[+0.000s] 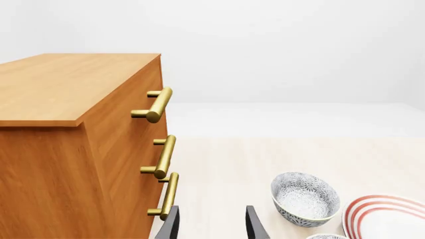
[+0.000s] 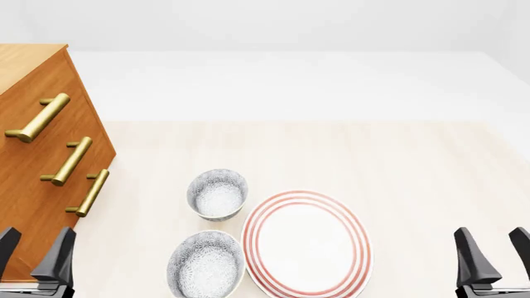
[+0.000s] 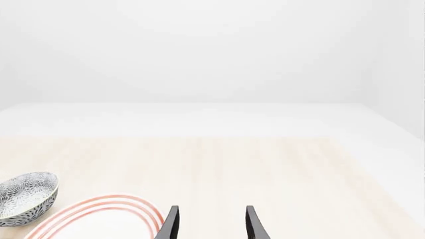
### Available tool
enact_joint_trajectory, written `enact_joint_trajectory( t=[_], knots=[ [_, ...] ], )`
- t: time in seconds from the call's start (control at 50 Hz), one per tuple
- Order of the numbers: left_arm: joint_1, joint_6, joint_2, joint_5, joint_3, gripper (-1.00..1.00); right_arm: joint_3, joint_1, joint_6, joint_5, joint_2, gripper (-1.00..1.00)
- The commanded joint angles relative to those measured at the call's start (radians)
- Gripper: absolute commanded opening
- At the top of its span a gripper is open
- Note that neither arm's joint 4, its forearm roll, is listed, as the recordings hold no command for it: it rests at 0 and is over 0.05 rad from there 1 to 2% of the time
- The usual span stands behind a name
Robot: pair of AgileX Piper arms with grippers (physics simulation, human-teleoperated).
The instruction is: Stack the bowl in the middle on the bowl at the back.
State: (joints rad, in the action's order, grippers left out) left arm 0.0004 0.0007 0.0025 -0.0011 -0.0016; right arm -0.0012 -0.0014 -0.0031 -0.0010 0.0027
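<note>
Two small grey-speckled bowls stand left of centre on the table. The bowl at the back [image 2: 218, 194] also shows in the left wrist view [image 1: 305, 198] and the right wrist view [image 3: 27, 196]. The bowl in the middle [image 2: 205, 264] sits just in front of it, nearer the arms; only a sliver of its rim [image 1: 329, 236] reaches the left wrist view. My left gripper [image 2: 35, 254] hangs open and empty at the front left, by the cabinet, well left of both bowls. My right gripper [image 2: 495, 251] is open and empty at the front right.
A large white plate with red rings [image 2: 306, 242] lies right beside the bowls, touching or nearly touching them. A wooden drawer cabinet [image 2: 33, 186] with three brass handles [image 2: 71, 161] stands at the left edge, close to the left gripper.
</note>
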Motion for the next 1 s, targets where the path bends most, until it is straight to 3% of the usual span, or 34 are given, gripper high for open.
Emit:
enact_joint_trajectory(
  t=[0.02, 0.44, 0.5, 0.52, 0.56, 0.72, 0.74, 0.84, 0.86, 1.0],
  knots=[
    [0.003, 0.001, 0.005, -0.002, -0.003, 1.0, -0.002, -0.006, -0.012, -0.002, 0.003, 1.0],
    [-0.03, 0.003, 0.022, 0.009, -0.031, 1.0, -0.002, -0.023, 0.005, 0.0, 0.001, 1.0],
    [-0.038, -0.033, 0.035, 0.016, -0.051, 1.0, -0.001, -0.018, 0.001, 0.0, 0.003, 1.0],
    [-0.05, -0.019, 0.034, 0.035, -0.077, 1.0, -0.001, -0.018, 0.001, 0.0, 0.003, 1.0],
    [-0.055, -0.06, 0.018, 0.074, -0.126, 1.0, -0.001, -0.021, 0.003, -0.002, 0.008, 1.0],
    [-0.14, 0.021, 0.107, 0.162, -0.284, 1.0, -0.002, -0.025, 0.009, -0.002, 0.007, 1.0],
    [-0.163, 0.004, 0.126, 0.192, -0.316, 1.0, -0.002, -0.028, 0.013, -0.002, 0.008, 1.0],
    [-0.198, 0.007, 0.196, 0.234, -0.352, 1.0, -0.003, -0.028, 0.017, -0.002, 0.006, 1.0],
    [-0.217, -0.049, 0.218, 0.254, -0.369, 1.0, -0.003, -0.028, 0.018, -0.003, 0.006, 1.0],
    [-0.295, -0.006, 0.389, 0.302, -0.433, 1.0, -0.003, -0.027, 0.022, -0.002, 0.005, 1.0]
  ],
)
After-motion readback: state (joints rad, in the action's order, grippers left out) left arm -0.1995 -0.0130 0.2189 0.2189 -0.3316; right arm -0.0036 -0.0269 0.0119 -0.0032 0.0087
